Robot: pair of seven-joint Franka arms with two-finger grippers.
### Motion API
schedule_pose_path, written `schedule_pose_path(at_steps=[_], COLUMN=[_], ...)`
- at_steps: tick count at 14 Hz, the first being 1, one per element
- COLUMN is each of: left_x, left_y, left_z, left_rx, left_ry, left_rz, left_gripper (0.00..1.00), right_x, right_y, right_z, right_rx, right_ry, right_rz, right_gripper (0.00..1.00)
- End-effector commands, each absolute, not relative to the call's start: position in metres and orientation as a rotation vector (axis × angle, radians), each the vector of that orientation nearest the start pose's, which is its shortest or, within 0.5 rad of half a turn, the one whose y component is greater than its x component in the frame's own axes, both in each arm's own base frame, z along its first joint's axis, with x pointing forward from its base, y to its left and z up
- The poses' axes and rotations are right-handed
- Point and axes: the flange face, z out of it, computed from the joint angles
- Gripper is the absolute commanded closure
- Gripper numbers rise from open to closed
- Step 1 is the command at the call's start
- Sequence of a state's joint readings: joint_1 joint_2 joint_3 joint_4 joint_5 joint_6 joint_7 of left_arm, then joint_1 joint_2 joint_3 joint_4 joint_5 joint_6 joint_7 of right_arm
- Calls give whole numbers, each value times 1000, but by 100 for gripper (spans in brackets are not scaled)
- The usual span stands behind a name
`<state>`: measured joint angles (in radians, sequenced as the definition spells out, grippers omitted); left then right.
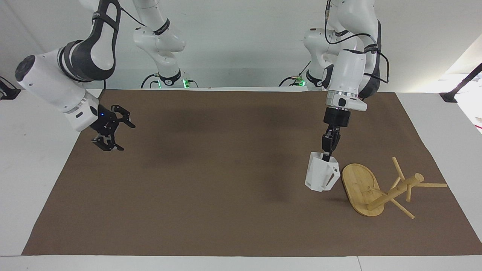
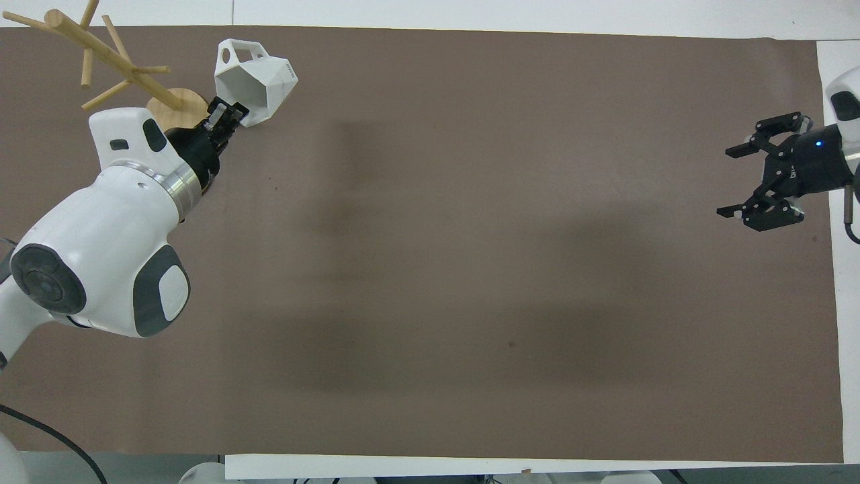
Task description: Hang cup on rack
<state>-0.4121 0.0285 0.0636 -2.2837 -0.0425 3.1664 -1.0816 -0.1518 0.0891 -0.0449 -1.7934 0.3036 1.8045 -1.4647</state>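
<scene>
Facing view: cup (image 1: pixel 321 174) in left gripper (image 1: pixel 328 154), beside rack (image 1: pixel 371 190).

Count: one cup (image 1: pixel 321 174). One rack (image 1: pixel 376 188). One brown mat (image 1: pixel 226 188) on one table (image 1: pixel 37 150). Two arms, one tool each: left tool (image 1: pixel 327 153), right tool (image 1: pixel 112 133).
</scene>
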Motion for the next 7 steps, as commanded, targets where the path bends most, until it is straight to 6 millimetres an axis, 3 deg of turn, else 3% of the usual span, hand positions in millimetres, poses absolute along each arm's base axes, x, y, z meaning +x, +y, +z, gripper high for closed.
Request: schedule_pose_path(at_steps=[1,3,7], left_x=[548,557,562], left_y=[-171,-150,-135], left_z=[426,413,405], left_rx=[2209,2217,2219], left_ry=[960,1009,1045], left_rz=[885,892,894], left_gripper=[100,100,100], right_x=[578,578,564], right_y=[-85,-68,-66], right_z=[532,565,612], right_rx=[-2606,-2764,-2988], right_ry=[-1381,-1159,-699], right_rz=[-87,-4,136], right_gripper=[0,0,0])
